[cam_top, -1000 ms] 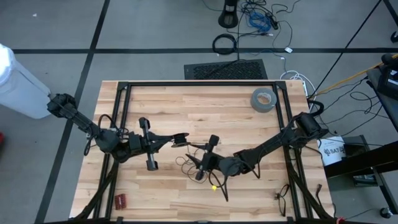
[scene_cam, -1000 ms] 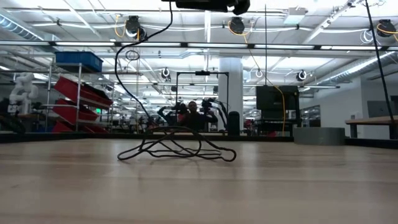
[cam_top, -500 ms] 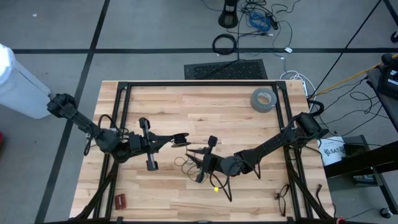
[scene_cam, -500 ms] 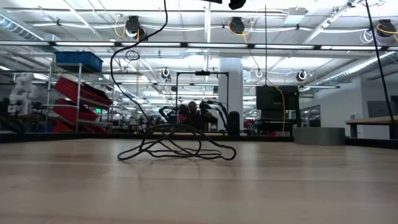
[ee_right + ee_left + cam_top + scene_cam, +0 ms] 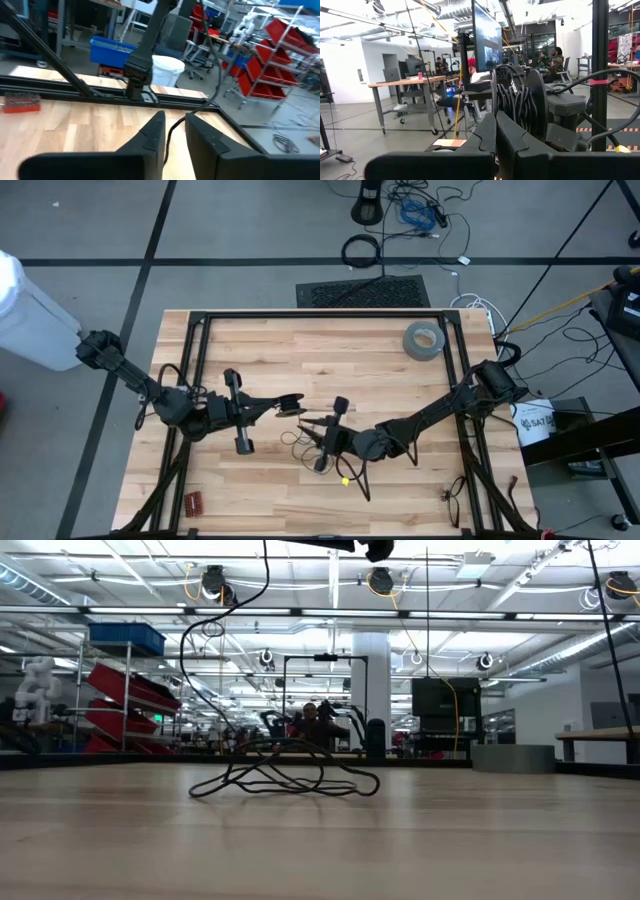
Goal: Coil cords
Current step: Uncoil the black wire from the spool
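From above, the left claw [image 5: 275,407] sits pressed together at a small wound spool [image 5: 291,405] over the worktop [image 5: 330,355]; the right claw [image 5: 312,426] faces it, above the loose cord [image 5: 300,442]. At table height, the cord [image 5: 285,775] lies tangled mid-worktop, one strand rising out of frame. The left wrist view shows its fingers [image 5: 487,135] together. In the right wrist view, the fingers [image 5: 152,132] stand slightly apart, the cord [image 5: 167,135] loose between them.
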Tool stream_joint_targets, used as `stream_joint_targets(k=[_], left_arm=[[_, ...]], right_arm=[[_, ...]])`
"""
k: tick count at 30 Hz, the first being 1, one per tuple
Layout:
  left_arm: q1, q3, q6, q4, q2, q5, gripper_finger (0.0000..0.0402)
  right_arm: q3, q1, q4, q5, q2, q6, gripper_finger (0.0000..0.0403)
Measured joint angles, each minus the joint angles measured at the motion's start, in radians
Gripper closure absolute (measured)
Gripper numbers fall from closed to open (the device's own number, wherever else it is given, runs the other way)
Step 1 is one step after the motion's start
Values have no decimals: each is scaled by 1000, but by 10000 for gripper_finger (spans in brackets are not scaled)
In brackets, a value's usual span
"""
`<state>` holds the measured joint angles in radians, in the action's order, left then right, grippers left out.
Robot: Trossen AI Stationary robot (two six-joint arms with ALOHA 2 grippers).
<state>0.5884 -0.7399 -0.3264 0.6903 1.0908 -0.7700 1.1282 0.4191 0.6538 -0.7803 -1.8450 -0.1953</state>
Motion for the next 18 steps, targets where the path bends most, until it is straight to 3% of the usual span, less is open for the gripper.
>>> stream_joint_targets(k=[9, 18], left_arm=[[0, 0, 0, 0, 0, 0, 401], [0, 0, 0, -1, 0, 0, 401]], right_arm=[[0, -15, 0, 28, 0, 22, 297], [0, -15, 7, 19, 0, 20, 313]])
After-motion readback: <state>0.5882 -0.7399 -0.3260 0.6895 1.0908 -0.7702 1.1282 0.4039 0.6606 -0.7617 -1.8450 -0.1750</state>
